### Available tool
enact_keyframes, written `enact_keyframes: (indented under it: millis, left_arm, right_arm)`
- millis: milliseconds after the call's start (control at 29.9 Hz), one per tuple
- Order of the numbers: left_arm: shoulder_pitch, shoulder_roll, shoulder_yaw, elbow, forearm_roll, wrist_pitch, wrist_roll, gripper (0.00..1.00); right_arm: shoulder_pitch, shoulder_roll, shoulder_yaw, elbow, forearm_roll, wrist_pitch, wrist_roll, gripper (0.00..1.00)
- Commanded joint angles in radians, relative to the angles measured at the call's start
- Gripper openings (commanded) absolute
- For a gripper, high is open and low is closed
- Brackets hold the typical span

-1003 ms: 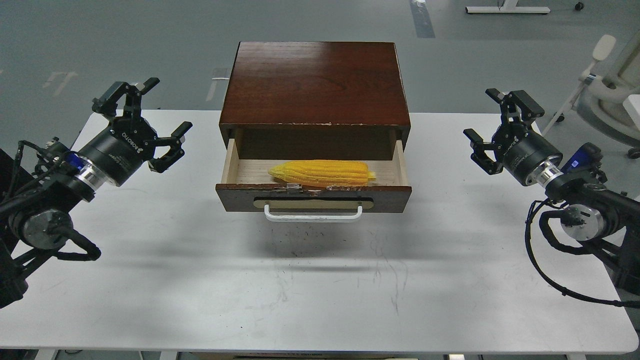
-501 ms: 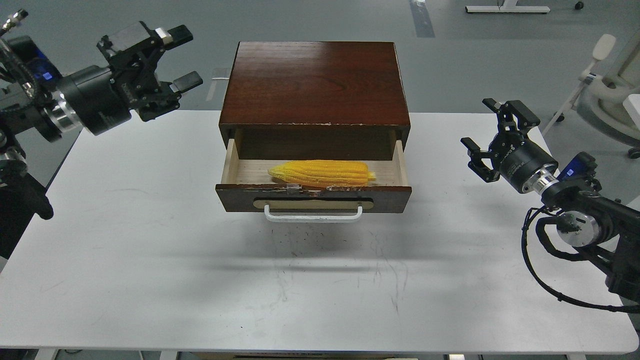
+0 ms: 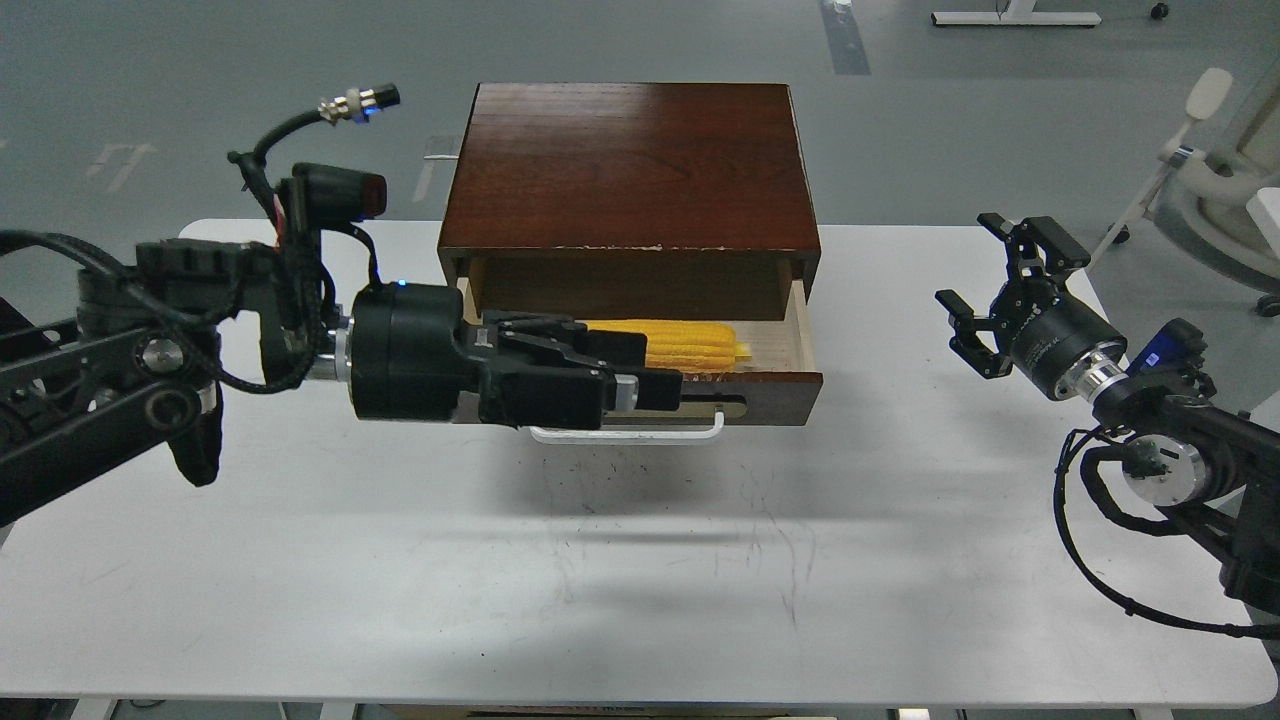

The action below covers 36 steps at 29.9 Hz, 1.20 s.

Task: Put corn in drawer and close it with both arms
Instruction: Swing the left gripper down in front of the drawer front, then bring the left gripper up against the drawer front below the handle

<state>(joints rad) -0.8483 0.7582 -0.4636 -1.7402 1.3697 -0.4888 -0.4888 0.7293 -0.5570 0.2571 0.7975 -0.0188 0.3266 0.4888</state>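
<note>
**Corn in drawer, drawer open; left claw near it, right claw wide**

corn (image 3: 695, 342) lies inside the drawer (image 3: 770, 385), on its pale floor just behind the dark front panel; long axis runs left-right, parallel to the desk's near edge; only its right part shows, the left part is hidden behind the left gripper (image 3: 655, 375); drawer is pulled out of the cabinet (image 3: 630, 165) toward the near edge of the desk (image 3: 400, 560), about midway between the left and right edges, white handle (image 3: 690, 432) facing the near edge; so placing looks done, closing is what's left.

left gripper reaches in from the desk's left edge, lying sideways across the drawer's left half, fingers pointing right along the corn's axis; its tips overlap the front panel and top lip in this view; whether it is touching or just hovering, above or in front, cannot be told; fingers lie close together with nothing seen between them, but whether fully closed I cannot tell; corn is beyond and to the right of it.

right gripper (image 3: 1000, 290) sits near the desk's right edge, well apart from the drawer, fingers spread, empty; corn lies to its left.

left arm is clearly nearer; my read: next move is to get in front of the drawer, if it isn't there yet, then a push on the front panel toward the far edge, square to the corn's axis; right arm would first have to cross in to share it.
</note>
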Motion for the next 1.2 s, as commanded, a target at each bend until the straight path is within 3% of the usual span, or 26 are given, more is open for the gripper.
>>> enact_keyframes:
  millis: [0, 33, 67, 167, 267, 468, 869, 1170]
  left_arm:
    - [0.084, -0.049, 0.013, 0.002, 0.047, 0.000, 0.000, 0.42]
    - [0.101, -0.056, 0.013, 0.004, 0.060, 0.000, 0.000, 0.35]
    - [0.138, -0.063, 0.013, 0.005, 0.078, 0.000, 0.000, 0.19]
    - [0.230, -0.083, 0.007, 0.016, 0.078, 0.000, 0.000, 0.00]
    - [0.334, -0.085, 0.000, 0.027, 0.069, 0.000, 0.000, 0.00]
    - [0.428, -0.085, -0.009, 0.079, 0.019, 0.025, 0.000, 0.00]
    - [0.431, -0.122, -0.027, 0.218, -0.103, 0.111, 0.000, 0.00]
    - [0.431, -0.171, -0.056, 0.290, -0.115, 0.118, 0.000, 0.00]
  right_arm:
    - [-0.001, -0.003, -0.006, 0.000, -0.001, -0.008, 0.000, 0.96]
    - [-0.001, -0.004, -0.007, 0.000, -0.001, -0.009, 0.000, 0.96]
    - [-0.001, -0.004, -0.010, 0.000, -0.003, -0.009, 0.000, 0.96]
    - [-0.007, -0.003, -0.012, 0.000, -0.004, -0.021, 0.000, 0.96]
    - [-0.011, -0.003, -0.012, 0.000, -0.004, -0.027, 0.000, 0.96]
    - [-0.014, 0.000, -0.012, 0.002, -0.006, -0.029, 0.000, 0.96]
    - [-0.022, 0.002, -0.012, 0.002, -0.006, -0.038, 0.000, 0.96]
    - [-0.025, 0.000, -0.012, 0.002, -0.006, -0.038, 0.000, 0.96]
